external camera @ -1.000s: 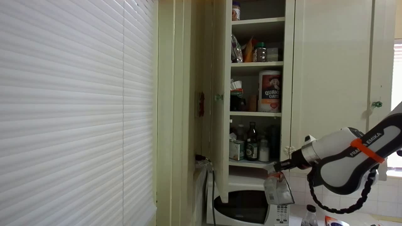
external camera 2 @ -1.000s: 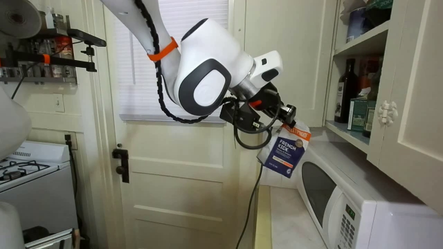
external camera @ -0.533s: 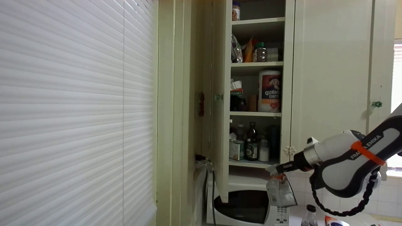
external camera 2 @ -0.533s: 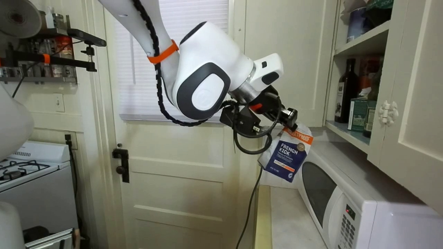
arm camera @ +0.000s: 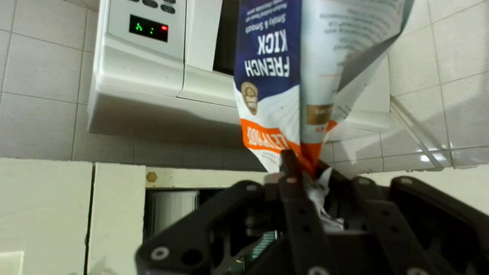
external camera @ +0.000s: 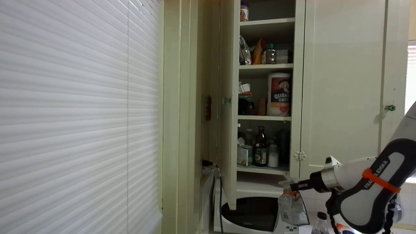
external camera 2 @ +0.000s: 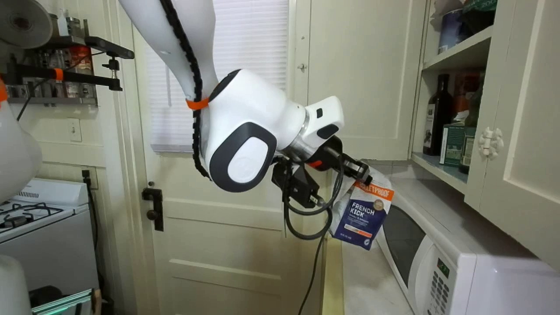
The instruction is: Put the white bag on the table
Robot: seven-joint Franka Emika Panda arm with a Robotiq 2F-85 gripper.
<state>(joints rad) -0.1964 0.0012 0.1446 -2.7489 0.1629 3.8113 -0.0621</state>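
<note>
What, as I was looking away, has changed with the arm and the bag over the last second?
The arm has come down, carrying the bag lower in both exterior views, though it still hangs in the air. Nothing was newly grasped or let go: the jaws stay shut on the bag's top. The microwave and open cupboard door stayed put.
</note>
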